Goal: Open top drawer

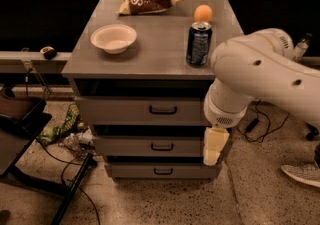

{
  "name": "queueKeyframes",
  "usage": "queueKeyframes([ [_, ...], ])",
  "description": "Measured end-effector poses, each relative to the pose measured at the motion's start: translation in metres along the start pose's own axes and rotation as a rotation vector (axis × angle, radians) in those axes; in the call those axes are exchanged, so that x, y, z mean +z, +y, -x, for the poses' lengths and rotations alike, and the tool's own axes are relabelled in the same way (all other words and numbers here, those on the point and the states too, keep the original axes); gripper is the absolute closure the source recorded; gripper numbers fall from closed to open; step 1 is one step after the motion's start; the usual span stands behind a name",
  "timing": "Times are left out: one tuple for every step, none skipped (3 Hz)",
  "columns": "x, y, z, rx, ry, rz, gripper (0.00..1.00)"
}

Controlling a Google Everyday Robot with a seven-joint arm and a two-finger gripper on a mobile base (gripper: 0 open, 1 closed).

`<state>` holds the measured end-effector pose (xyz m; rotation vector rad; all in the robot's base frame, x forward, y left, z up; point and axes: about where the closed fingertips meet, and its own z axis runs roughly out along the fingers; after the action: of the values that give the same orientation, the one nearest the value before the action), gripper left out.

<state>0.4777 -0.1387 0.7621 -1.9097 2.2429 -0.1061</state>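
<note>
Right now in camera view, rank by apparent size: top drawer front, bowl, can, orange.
1. top drawer front.
2. bowl and can, about alike.
3. orange, smallest.
The gripper hangs by the middle drawer's right end.

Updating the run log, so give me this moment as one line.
top drawer: shut | hand: over middle drawer right end, below top handle | handle: untouched

The arm [260, 76] hides the top drawer's [145, 110] right end; the gripper [211, 155], below it, covers the 2nd drawer's [150, 146] right end.
</note>
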Motion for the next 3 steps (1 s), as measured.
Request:
queueKeyframes([
  [0.033,-0.021,0.009,-0.040,0.025,-0.024,0.00],
  [0.060,-0.047,0.009,-0.059,0.062,-0.034,0.00],
  [0.079,-0.072,0.006,-0.066,0.099,-0.030,0.00],
])
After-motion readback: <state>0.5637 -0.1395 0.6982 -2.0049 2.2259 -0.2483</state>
